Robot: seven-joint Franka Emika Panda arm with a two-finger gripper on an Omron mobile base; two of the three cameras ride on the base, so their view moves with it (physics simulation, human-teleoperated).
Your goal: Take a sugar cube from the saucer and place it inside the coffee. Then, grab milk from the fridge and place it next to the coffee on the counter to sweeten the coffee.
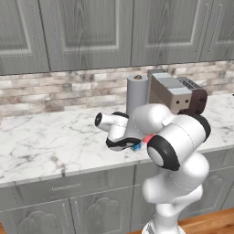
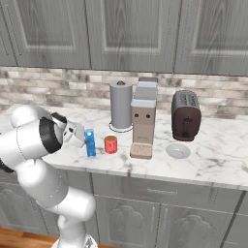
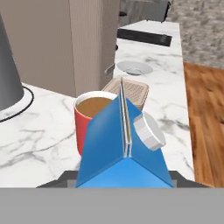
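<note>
Counter scene, catalogued left to right as seen in the right base view. Item: white arm, lower left, with the gripper (image 2: 83, 137) reaching rightward at counter height; the jaws are judged clamped on the milk, since in the hand view the carton sits squarely between the dark finger tips at the lower edge, though the contact itself is hidden by the carton. Item: the milk (image 2: 90, 142), a blue carton, held upright at or just above the counter (image 2: 213, 155); whether its base is touching the marble cannot be told. In the hand view its gabled top and white cap are seen directly in front of the coffee. Item: the coffee (image 2: 111, 144), a red mug with brown liquid, standing just beside the milk on its right. Item: a grey paper towel roll (image 2: 120, 104), behind the mug near the brick backsplash. Item: a tan coffee machine (image 2: 143, 118), just right of the mug. Item: the saucer (image 2: 178, 151), pale and round, further right and well apart from the mug; no sugar cube can be made out on it at this size. Item: a dark toaster (image 2: 186, 115), behind the saucer. Step in hand, as judged: the milk is being placed next to the coffee. Next move, as judged: the carton to be settled flat on the marble, the jaws parted, and the hand drawn back without nudging the mug.
</note>
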